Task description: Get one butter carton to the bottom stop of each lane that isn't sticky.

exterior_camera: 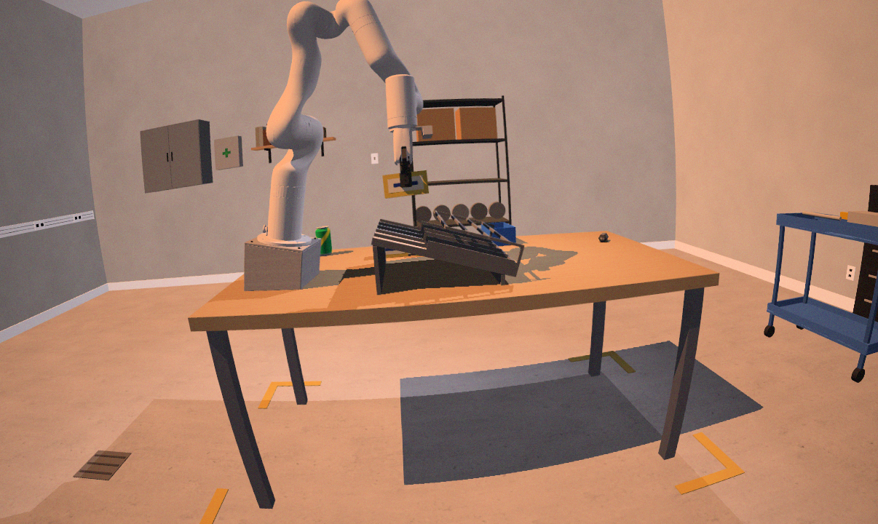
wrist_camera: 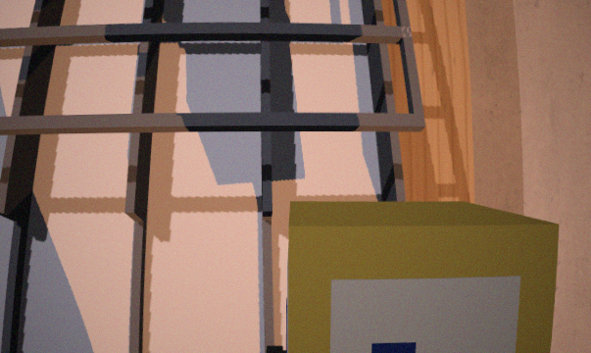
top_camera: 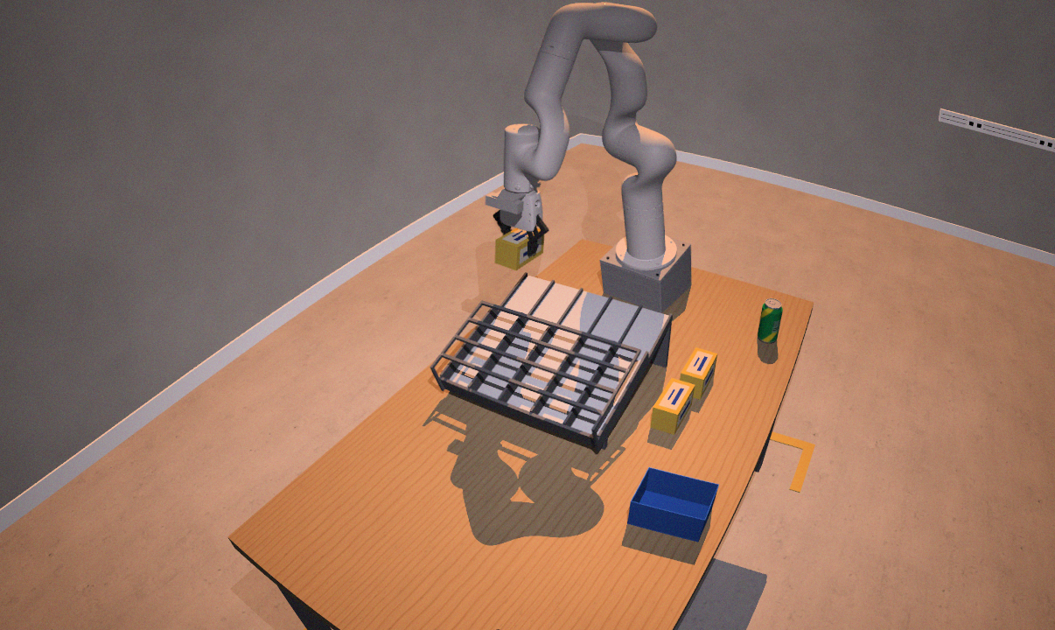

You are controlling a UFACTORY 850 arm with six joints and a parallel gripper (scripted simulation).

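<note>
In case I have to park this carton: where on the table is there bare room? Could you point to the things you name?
Bare patches: the wood left of the blue bin (top_camera: 669, 517), beyond the shelf's (top_camera: 542, 419) (exterior_camera: 442, 250) low end; and, smaller, between the can (top_camera: 769, 322) and the arm's base (top_camera: 632, 285). It's crowded where two cartons stand close together beside the shelf.

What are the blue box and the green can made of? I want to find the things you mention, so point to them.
The blue box (top_camera: 672, 517) (exterior_camera: 501, 234) looks like plastic, maybe painted metal: smooth, one colour, thin straight walls. The green can (top_camera: 769, 322) (exterior_camera: 324, 241) is probably printed metal, because its round top looks silvery.
</note>
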